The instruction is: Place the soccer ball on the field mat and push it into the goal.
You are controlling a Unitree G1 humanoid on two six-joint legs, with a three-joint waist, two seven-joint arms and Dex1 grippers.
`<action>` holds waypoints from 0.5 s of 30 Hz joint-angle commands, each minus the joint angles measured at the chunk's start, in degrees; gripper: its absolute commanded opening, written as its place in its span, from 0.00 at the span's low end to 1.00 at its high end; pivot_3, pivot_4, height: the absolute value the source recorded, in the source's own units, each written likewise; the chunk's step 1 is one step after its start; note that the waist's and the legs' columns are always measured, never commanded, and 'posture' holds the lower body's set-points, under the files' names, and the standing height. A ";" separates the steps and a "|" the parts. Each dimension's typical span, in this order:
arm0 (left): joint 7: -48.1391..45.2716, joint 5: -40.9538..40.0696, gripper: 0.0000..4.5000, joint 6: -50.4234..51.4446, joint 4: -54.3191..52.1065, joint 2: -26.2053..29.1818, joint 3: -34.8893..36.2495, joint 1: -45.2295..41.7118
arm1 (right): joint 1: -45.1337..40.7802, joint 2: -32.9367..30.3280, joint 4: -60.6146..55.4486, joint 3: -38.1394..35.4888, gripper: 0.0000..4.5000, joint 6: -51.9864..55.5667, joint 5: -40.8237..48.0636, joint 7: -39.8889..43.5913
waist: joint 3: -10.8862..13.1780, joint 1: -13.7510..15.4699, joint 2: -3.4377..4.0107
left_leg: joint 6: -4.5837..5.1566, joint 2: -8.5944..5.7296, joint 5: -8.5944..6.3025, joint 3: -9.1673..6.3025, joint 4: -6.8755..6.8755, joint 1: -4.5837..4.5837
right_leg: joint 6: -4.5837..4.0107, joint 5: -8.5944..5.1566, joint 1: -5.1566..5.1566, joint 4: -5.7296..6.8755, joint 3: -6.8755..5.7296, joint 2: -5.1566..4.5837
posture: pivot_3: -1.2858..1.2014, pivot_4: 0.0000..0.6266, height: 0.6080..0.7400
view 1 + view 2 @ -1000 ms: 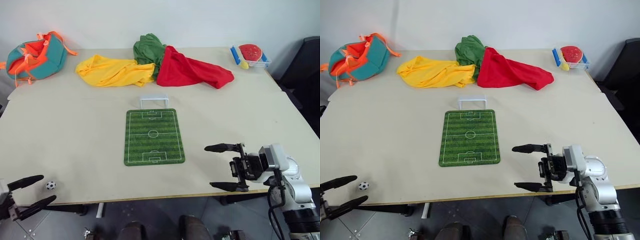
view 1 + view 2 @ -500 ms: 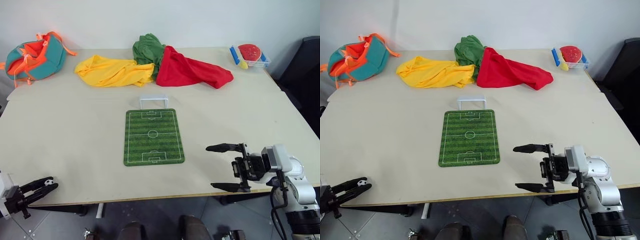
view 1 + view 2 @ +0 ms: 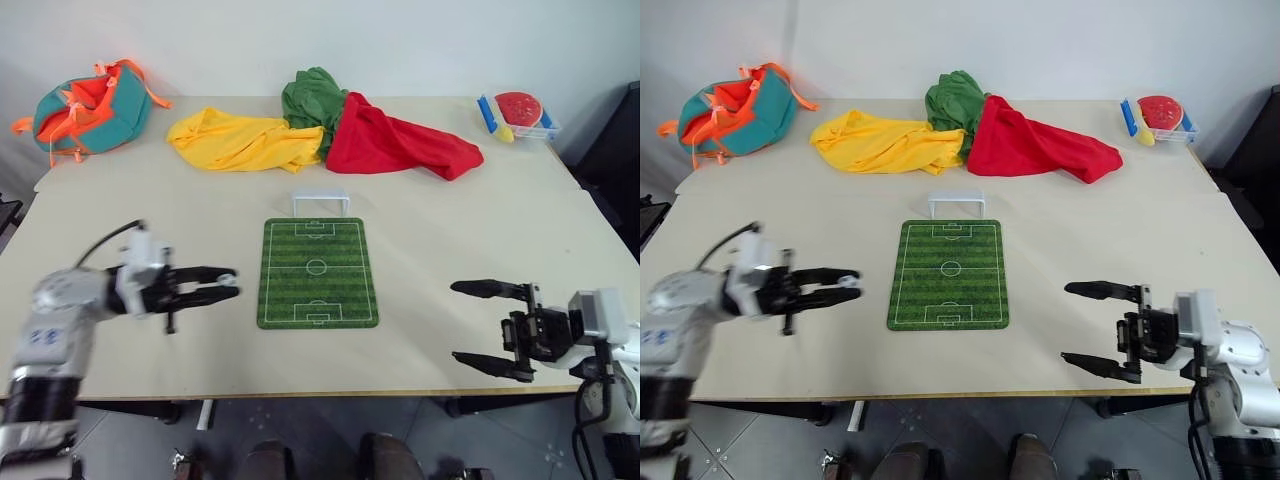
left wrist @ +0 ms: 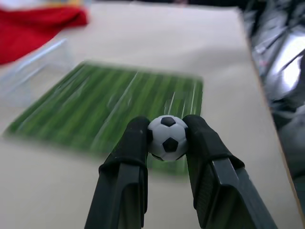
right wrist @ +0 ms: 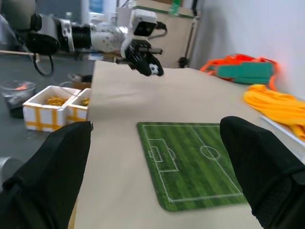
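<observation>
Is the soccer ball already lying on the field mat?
No, the soccer ball is held between the fingers of the left gripper, beside the field mat.

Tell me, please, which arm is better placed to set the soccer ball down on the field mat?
The left. Its gripper is already shut on the soccer ball and hangs just beside the field mat, pointing toward it. The right gripper stands open and empty near the table's front edge, off the mat's other side.

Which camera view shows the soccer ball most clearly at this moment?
The left wrist view: the soccer ball is near and large there, its black patches plain, pinched between the jaws of the left gripper. In both eye views it is a tiny white speck at that gripper's tips. The right wrist view shows it small and far off.
</observation>
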 commanded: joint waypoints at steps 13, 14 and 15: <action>7.95 18.12 0.19 4.12 3.99 -12.25 -21.29 -9.83 | 13.35 -1.74 11.28 -8.18 1.00 -11.89 0.98 4.44 | 0.00 0.19 0.00 | 0.04 -0.01 0.00 0.04 0.22 -0.01 | 0.11 0.06 0.10 -0.07 0.09 0.01 | 0.52 0.24 1.00; 7.93 18.85 0.19 2.99 4.45 -12.24 -21.62 -9.45 | 13.55 -2.05 11.91 -8.12 1.00 -12.56 1.07 4.44 | 0.00 0.20 0.00 | 0.05 -0.01 0.00 0.04 0.25 -0.01 | 0.13 0.07 0.11 -0.07 0.09 0.01 | 0.52 0.24 1.00; 8.08 19.44 0.19 2.34 4.77 -12.25 -21.86 -9.13 | 13.65 -2.32 12.34 -8.02 1.00 -13.11 1.19 4.44 | 0.00 0.20 0.00 | 0.05 0.00 0.00 0.03 0.26 -0.01 | 0.13 0.07 0.13 -0.08 0.10 0.01 | 0.52 0.24 1.00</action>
